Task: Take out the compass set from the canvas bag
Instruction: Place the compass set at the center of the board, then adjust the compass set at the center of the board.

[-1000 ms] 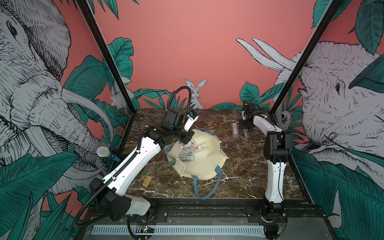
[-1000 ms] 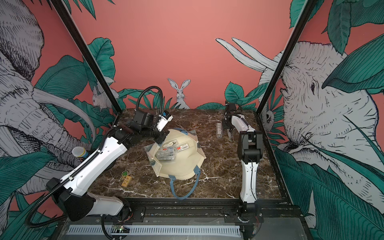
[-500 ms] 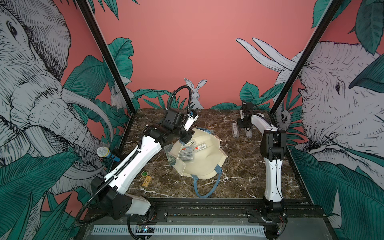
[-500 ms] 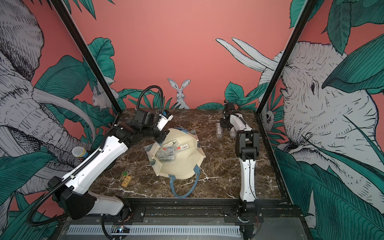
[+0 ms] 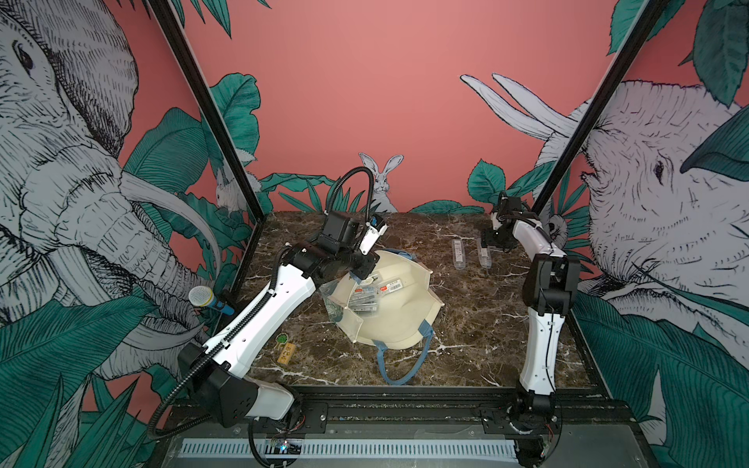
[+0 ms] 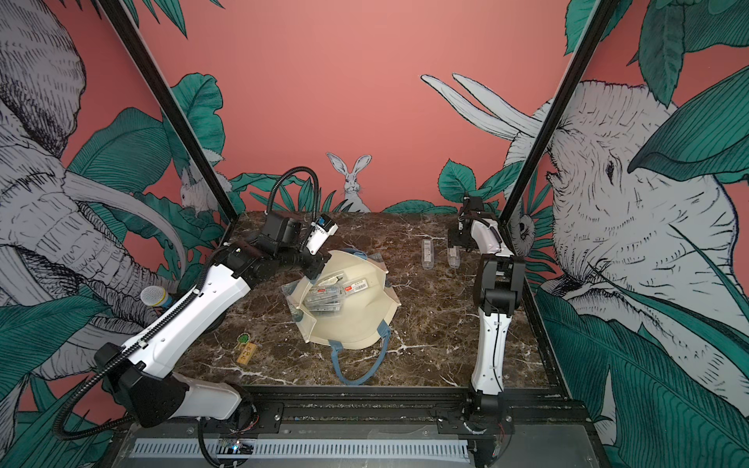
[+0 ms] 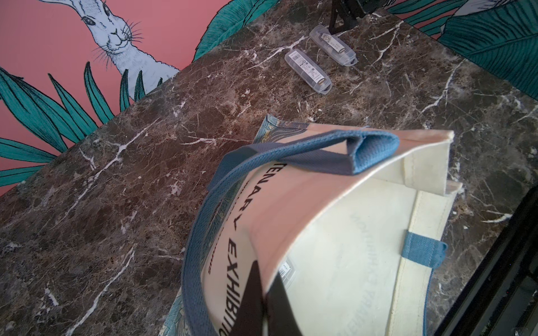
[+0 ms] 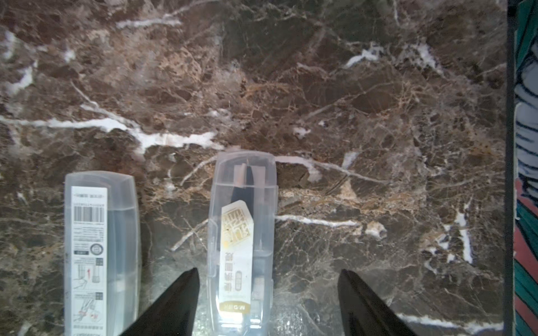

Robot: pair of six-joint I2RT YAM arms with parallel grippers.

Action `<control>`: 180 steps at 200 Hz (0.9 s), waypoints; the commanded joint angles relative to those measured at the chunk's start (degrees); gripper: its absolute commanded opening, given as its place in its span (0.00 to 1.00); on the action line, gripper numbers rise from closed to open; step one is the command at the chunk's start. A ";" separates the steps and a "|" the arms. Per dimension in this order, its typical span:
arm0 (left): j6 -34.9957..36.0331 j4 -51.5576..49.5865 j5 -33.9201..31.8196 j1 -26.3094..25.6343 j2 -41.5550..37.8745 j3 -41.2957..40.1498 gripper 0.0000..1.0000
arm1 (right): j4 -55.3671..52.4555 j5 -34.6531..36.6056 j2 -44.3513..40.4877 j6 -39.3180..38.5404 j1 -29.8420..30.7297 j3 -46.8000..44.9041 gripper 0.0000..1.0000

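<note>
Canvas bag [image 7: 291, 203] reads "TENARY EXHIBITI"; compass set [image 8: 100, 250] w/ barcode.

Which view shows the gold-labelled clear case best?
Right wrist: the gold-labelled clear case lies close up, label and contents visible. Left wrist shows it small, far off; both top views show it tiny.

I work in a staged robot cell, a lab booth rather than any lived-in room. Black metal frame posts [image 5: 211, 121] hold printed wall panels: a jungle mural of elephants [image 5: 60, 182], a rabbit [image 5: 381, 178] and green leaves on salmon pink. The worktop [image 5: 466, 324] is brown marble pattern with white veins. My left arm [image 5: 263, 320] and right arm [image 5: 537, 348] are mounted on a black rail [image 5: 405, 395] along its front edge. A slotted vent strip [image 5: 348, 449] runs below the rail, and a microphone [image 5: 201, 296] pokes in at the side.
</note>
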 commanded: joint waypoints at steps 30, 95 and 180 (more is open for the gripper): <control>0.67 2.19 1.14 0.33 -0.40 1.58 0.00 | -1.81 -3.47 3.17 -0.46 0.89 0.24 0.77; 0.66 2.36 1.28 0.42 0.15 1.53 0.00 | -1.01 -5.39 5.22 1.02 0.87 0.28 0.65; 0.71 2.49 1.50 0.38 -0.03 1.56 0.00 | 0.71 -7.35 3.39 2.64 1.92 -2.02 0.52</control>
